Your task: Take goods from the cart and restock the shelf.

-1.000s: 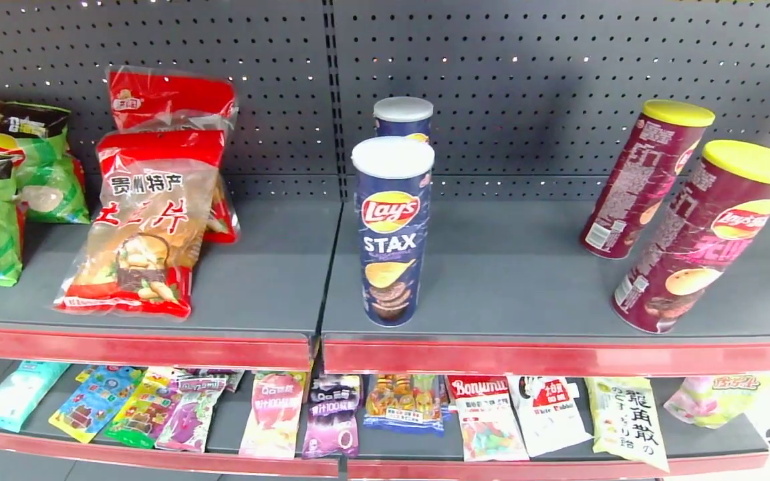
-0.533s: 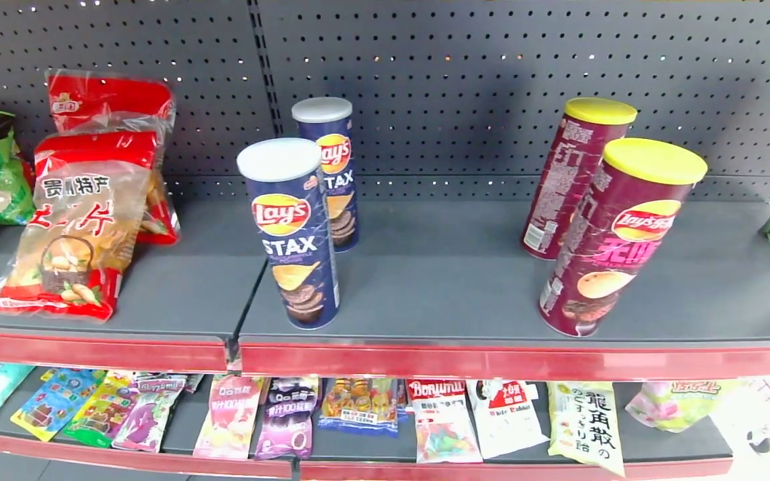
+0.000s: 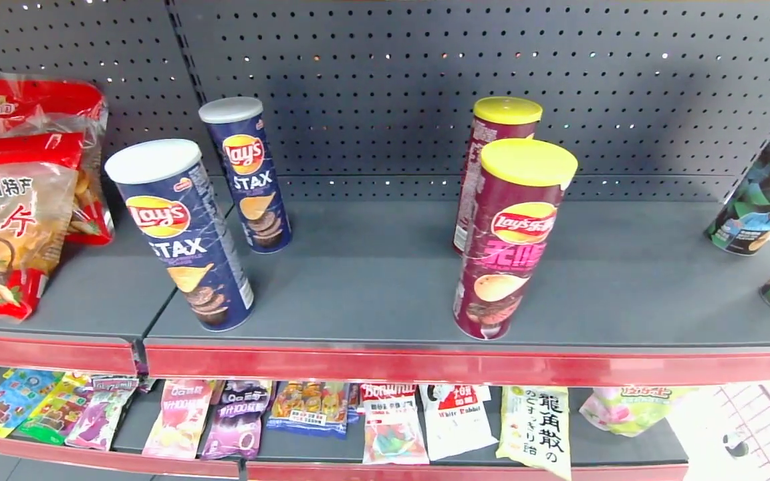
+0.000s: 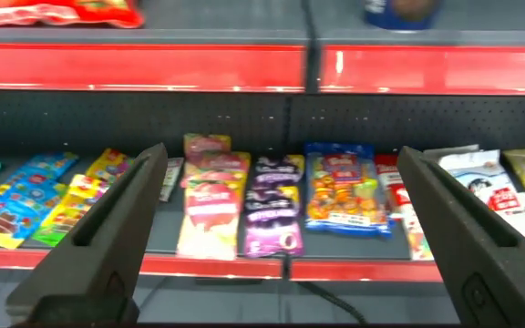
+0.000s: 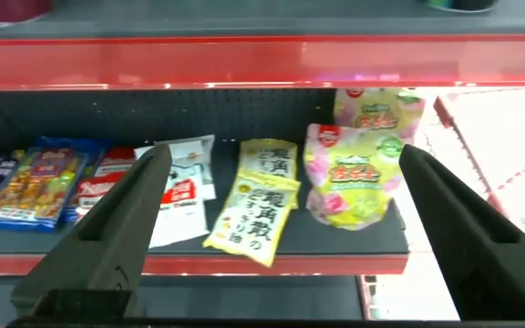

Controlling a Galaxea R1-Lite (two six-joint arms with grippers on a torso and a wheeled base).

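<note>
1. The left gripper (image 4: 281, 157) is spread wide with nothing between its fingers. It faces the lower shelf (image 4: 217, 265), level with the sweet packets (image 4: 272, 205) lying along that shelf's front edge.
2. The right gripper (image 5: 285, 155) is also wide open and empty. It faces the right end of the same shelf, where a yellow-green bag (image 5: 354, 173) lies.
3. The top shelf (image 3: 371, 280) already holds stock:
   - a blue can (image 3: 181, 234) at the front edge towards the left, with a second blue can (image 3: 248, 177) farther back near the rear wall;
   - a maroon can (image 3: 508, 240) at the front edge near the middle, with another maroon can (image 3: 495, 120) just behind it;
   - red bags (image 3: 17, 214) at the left end;
   - green-and-black cans (image 3: 759, 194) at the right end.
4. A pale wire grid (image 3: 752, 421) past the lower shelf's right end is probably the cart. No goods can be made out in it.
5. The step in hand looks like the fetch: neither arm carries anything, so an item has yet to be picked from the cart.
6. The next move calls for turning to the cart and closing one gripper on a single item. The item would then go to a bare stretch of the top shelf, either between the blue and maroon cans or between the maroon and green-and-black ones. It should be set down upright and clear of the front cans, which stand close to the edge.
</note>
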